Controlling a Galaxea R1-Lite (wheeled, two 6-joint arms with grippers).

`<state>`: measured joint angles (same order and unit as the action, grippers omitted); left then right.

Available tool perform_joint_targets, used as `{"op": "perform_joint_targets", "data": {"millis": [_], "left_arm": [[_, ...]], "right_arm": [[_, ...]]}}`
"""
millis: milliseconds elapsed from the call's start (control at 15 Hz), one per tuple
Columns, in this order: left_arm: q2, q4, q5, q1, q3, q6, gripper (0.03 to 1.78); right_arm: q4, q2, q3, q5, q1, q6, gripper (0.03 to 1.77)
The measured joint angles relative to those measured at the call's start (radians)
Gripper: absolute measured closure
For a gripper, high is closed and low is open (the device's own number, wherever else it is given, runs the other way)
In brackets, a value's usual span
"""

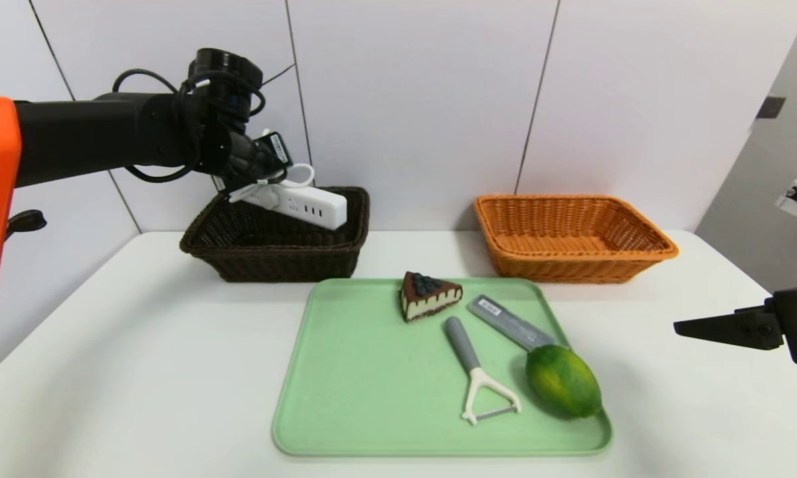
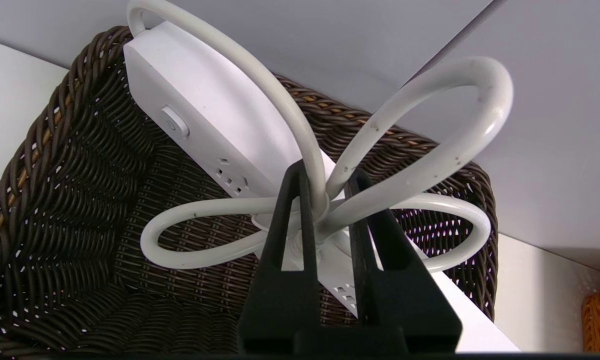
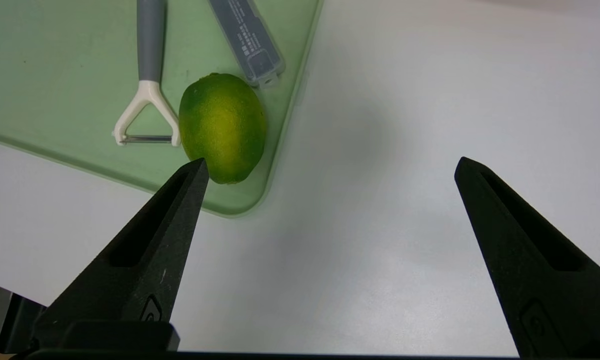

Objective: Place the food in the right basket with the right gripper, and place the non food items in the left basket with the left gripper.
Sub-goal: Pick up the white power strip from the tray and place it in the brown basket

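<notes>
My left gripper [image 1: 265, 174] [image 2: 325, 185] is shut on the bundled white cord of a white power strip [image 1: 309, 205] [image 2: 205, 120], which hangs tilted over the dark brown left basket [image 1: 272, 249] [image 2: 65, 240]. The orange right basket [image 1: 571, 236] is empty. On the green tray [image 1: 345, 411] lie a cake slice [image 1: 428, 295], a grey-handled peeler [image 1: 478, 368] [image 3: 147, 85], a grey flat case [image 1: 510, 322] [image 3: 247, 37] and a green fruit [image 1: 563, 380] [image 3: 223, 126]. My right gripper [image 1: 679, 326] [image 3: 330, 167] hovers open over bare table to the right of the tray.
The white table [image 1: 139, 358] ends at a white panelled wall just behind both baskets. The left arm's black forearm reaches in from the left, well above the table. Bare table lies on both sides of the tray.
</notes>
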<state>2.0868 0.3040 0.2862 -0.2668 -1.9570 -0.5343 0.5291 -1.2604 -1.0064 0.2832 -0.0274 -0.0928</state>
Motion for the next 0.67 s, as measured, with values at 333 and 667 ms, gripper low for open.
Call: {"op": "perform_joint_targets", "data": {"millis": [333, 667], "left_arm": [[0.002, 0.001, 0.0, 0.0, 0.002, -0.002, 1.56], [0.003, 0.01, 0.0, 0.0, 0.002, -0.004, 0.99]], "right_arm": [[-0.001, 0.0, 0.0, 0.0, 0.0, 0.001, 0.1], [-0.004, 0.0, 0.0, 0.004, 0.0, 0.001, 0.1]]}}
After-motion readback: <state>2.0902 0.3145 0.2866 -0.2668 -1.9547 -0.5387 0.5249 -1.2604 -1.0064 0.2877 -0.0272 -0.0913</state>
